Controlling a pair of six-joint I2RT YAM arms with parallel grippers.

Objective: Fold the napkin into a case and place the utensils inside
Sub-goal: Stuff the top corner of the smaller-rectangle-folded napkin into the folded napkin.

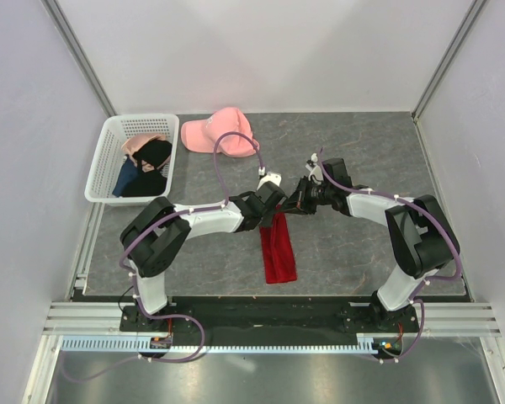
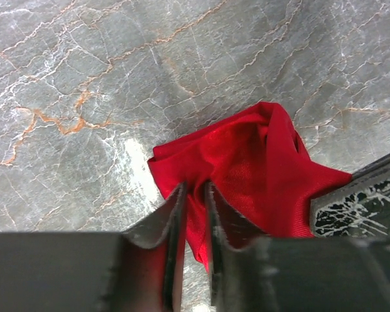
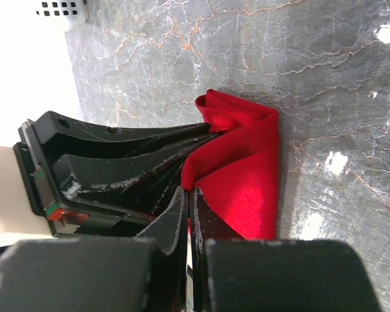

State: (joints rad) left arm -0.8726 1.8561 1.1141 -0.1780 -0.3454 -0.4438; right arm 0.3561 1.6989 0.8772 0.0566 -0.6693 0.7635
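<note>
A grey marbled table (image 1: 353, 151) is sitting between pale walls, with both arms reaching in toward its middle. The left gripper (image 2: 194, 214) is pinching a fold of the napkin (image 2: 247, 169), its two fingers (image 2: 172, 218) standing close together with red cloth running up between them. The right gripper (image 3: 188, 214) is squeezed down on the opposite edge of the same cloth, jaws pressed together with only a thin layer of fabric caught in them. From above, the napkin is lying as a narrow red strip just near of the two grippers, its far end bunched and lifted where they are meeting; how many layers it is folded into is hard to judge from here. Farther out, at the far left, a white basket (image 1: 101, 168) is holding dark garments (image 1: 151, 164), and a pink cap (image 1: 219, 130) is resting just beside it.
</note>
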